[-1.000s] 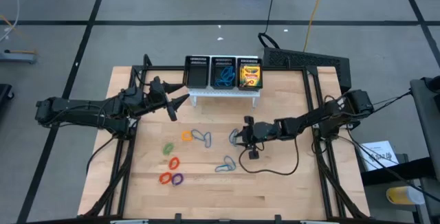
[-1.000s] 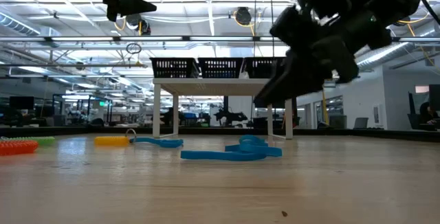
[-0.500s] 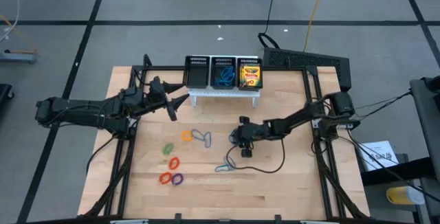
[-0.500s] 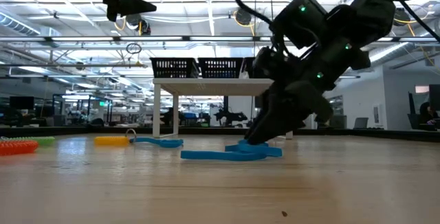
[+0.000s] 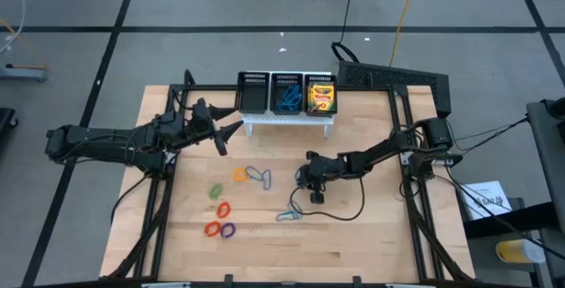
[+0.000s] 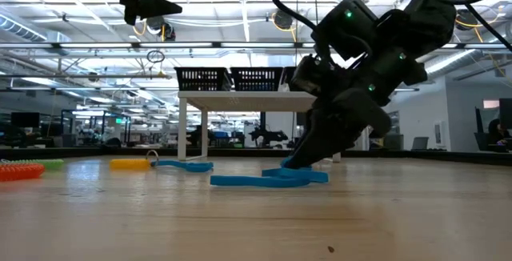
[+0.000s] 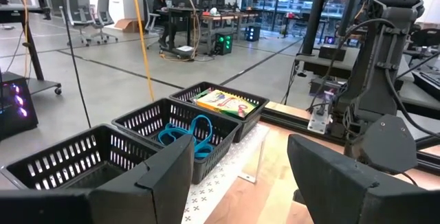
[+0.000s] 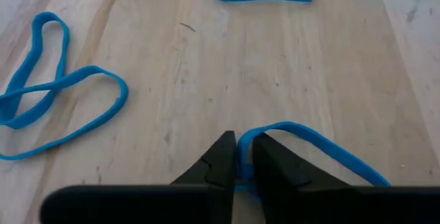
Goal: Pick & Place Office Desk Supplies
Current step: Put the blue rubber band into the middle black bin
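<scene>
My right gripper (image 5: pixel 305 178) is low over the middle of the wooden table, shut on a thin blue loop (image 8: pixel 323 148) that lies flat there. Two other blue loops (image 5: pixel 258 176) (image 5: pixel 290 213) lie nearby. Small orange (image 5: pixel 239 174), green (image 5: pixel 215 188), red (image 5: pixel 212 229) and purple (image 5: pixel 228 230) loops lie toward the left. A crayon box (image 5: pixel 321 99) and more blue loops (image 5: pixel 285 101) sit in the black organiser (image 5: pixel 252 94) at the far edge. My left gripper (image 5: pixel 235 120) hangs open, high above the table and left of the organiser. My right gripper pinches one strand at the end of the blue loop (image 8: pixel 245 146) between its two fingertips (image 8: pixel 221 157). The fingers slant down from the table's right side. The rest of the loop (image 6: pixel 264 180) lies slack on the table.
The organiser stands on a small white stand (image 5: pixel 290 120) with legs (image 6: pixel 183 137). A black cable (image 5: pixel 353 213) hangs above the table from my right arm. Bare wood lies along the near edge (image 5: pixel 291 261).
My right gripper has come down and moved toward the table's left edge, and its fingertips have ended at the blue loop on the table. The loops have stayed where they were.
</scene>
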Robot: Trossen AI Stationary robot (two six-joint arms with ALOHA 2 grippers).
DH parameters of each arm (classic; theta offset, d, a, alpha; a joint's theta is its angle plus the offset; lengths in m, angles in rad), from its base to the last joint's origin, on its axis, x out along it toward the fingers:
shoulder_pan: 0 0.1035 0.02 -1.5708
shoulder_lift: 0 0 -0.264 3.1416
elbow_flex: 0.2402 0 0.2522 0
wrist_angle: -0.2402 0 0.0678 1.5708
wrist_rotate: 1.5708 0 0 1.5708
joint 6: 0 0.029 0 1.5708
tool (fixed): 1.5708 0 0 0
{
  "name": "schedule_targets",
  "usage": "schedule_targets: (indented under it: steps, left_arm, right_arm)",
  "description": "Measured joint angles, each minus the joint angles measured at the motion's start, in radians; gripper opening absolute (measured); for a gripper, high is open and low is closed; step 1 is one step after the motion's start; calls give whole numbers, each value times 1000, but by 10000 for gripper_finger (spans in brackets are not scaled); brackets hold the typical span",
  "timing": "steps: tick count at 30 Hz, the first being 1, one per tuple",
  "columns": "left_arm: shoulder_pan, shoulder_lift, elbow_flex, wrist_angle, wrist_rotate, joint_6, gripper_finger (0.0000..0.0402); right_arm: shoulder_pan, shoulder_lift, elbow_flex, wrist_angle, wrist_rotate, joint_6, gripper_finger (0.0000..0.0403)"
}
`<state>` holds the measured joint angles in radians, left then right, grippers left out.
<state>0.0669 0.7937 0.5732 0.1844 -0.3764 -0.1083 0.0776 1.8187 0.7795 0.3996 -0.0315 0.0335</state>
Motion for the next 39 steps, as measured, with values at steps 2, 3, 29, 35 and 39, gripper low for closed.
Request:
schedule_targets:
  steps: [2, 3, 29, 35, 39]
  left_arm:
    - [0, 0, 0, 0, 0, 0, 244]
    - [0, 0, 0, 0, 0, 0, 244]
    - [0, 0, 0, 0, 0, 0, 244]
    - [0, 0, 0, 0, 0, 0, 244]
    - [0, 0, 0, 0, 0, 0, 244]
  right_arm:
    - [0, -4, 0, 0, 0, -9, 22]
    - [1, -11, 0, -7, 0, -18, 15]
    - [1, -254, -1, -18, 0, -116, 1]
    - [-6, -295, -1, -10, 1, -167, 1]
    - [-27, -294, -2, 26, 2, -170, 1]
